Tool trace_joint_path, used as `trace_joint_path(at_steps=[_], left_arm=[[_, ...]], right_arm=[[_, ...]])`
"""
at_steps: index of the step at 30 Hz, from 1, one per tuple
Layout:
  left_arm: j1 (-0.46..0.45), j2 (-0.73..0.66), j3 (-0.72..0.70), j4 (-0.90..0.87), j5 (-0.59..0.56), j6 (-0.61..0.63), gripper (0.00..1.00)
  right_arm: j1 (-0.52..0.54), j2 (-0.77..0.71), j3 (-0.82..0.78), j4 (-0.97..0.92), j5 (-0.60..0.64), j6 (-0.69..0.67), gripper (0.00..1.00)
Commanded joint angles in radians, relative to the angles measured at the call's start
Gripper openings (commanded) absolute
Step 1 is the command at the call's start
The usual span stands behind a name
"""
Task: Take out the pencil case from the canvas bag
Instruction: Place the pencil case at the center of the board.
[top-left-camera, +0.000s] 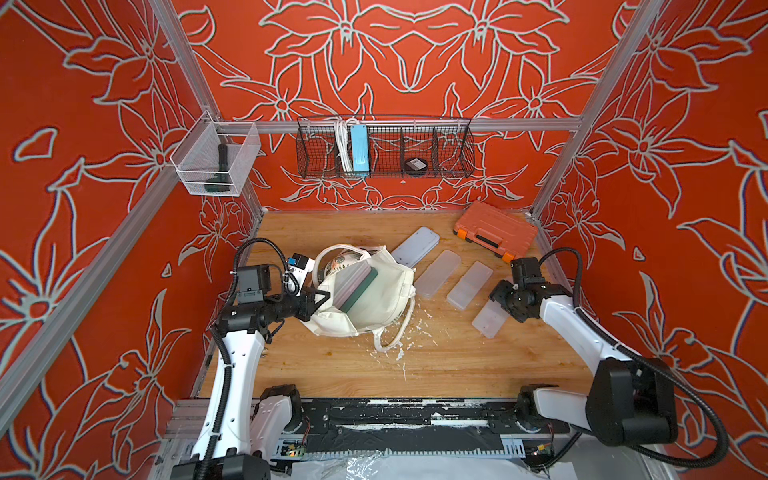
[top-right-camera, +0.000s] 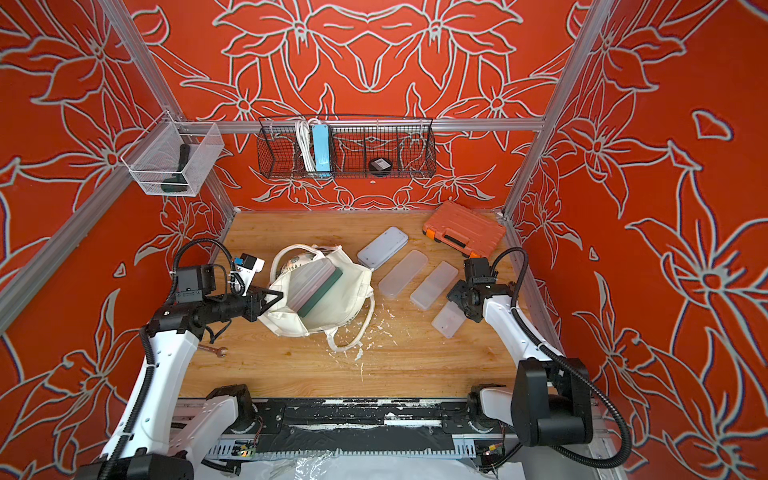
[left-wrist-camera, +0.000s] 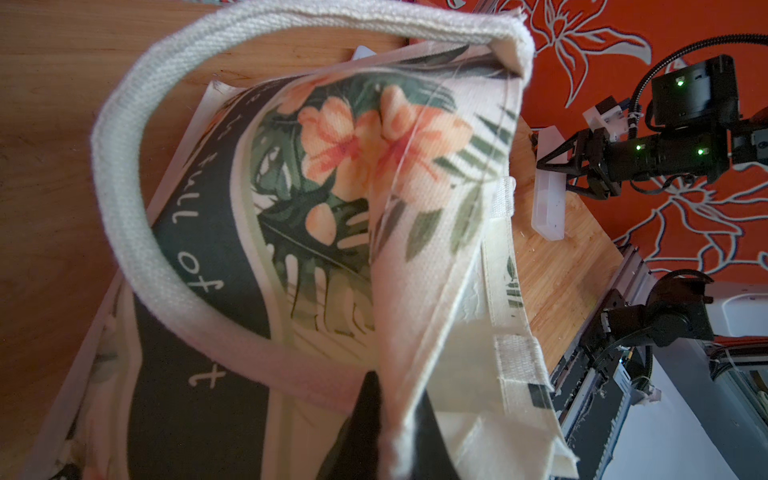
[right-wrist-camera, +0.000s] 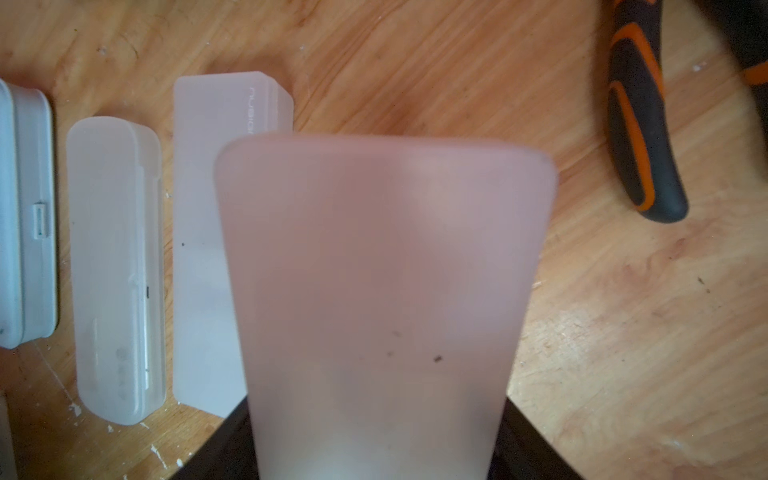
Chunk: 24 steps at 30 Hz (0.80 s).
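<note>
Canvas bag is lying left of centre on the wooden desk, left end effector pinching its rim. Right end effector is clamping a frosted pencil case, well apart. White flecks are littering the desk, red flowery walls around.

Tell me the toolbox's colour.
The toolbox is orange with a black handle, clearest in a top view.
</note>
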Motion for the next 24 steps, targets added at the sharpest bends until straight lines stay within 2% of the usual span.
trace_joint_path(at_steps=[1, 5, 24], left_arm=[[-0.005, -0.004, -0.013, -0.053, -0.035, 0.002, 0.0], [-0.005, -0.004, -0.014, -0.052, -0.041, 0.004, 0.0], [-0.005, 0.009, -0.012, -0.054, -0.044, 0.002, 0.0]], right_arm=[[-0.018, 0.038, 0.06, -0.014, -0.019, -0.022, 0.58], [-0.023, 0.1, 0.111, -0.06, 0.008, -0.05, 0.59], [-0.068, 0.357, 0.237, -0.059, 0.04, -0.112, 0.66]])
